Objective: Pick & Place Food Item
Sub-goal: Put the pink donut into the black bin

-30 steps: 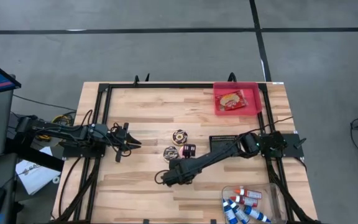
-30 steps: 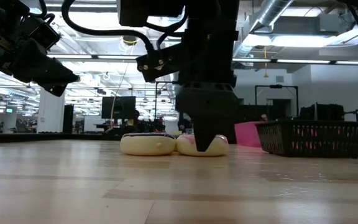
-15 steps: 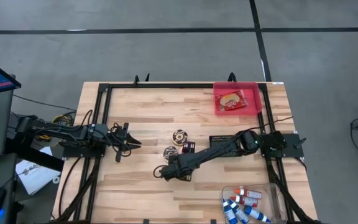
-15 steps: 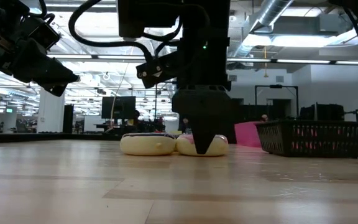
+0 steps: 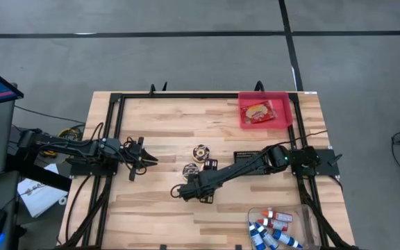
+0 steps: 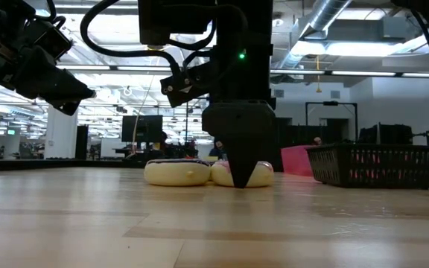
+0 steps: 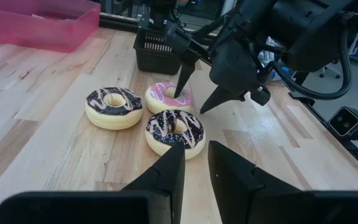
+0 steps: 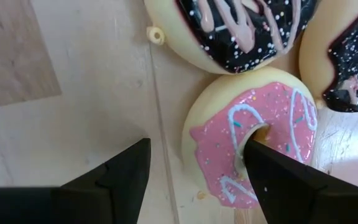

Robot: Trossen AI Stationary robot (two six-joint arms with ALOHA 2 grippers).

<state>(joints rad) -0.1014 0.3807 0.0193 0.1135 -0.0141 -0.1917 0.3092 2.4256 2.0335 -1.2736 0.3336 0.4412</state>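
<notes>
Pink-iced donut (image 8: 248, 140) lies near the middle of the table (image 5: 158, 118), touching two chocolate-iced donuts (image 7: 114, 107) (image 7: 174, 130) that sit just beside it in a tight cluster. The right gripper (image 7: 192, 87) is down over the pink donut, pointing steeply toward the tabletop with its jaws spread wide: one finger (image 8: 277, 171) reaches into the donut's centre hole and the other (image 8: 124, 171) stands on the bare wood just outside its rim, so one side of the ring lies between them, not squeezed. In the low view the fingertips of this gripper (image 6: 239, 175) sit at table level in front of the donut. The left gripper (image 5: 144, 159) hangs near the left edge of the table, well apart from the donuts, its fingers (image 7: 166, 177) drawn close with only a narrow gap and nothing between them. A pink tray (image 5: 283, 104) with a packet in it rests at the far right corner, a dark basket (image 6: 378, 165) stands near the right edge, and a clear bin (image 5: 304, 219) of tubes sits at the near right corner.
</notes>
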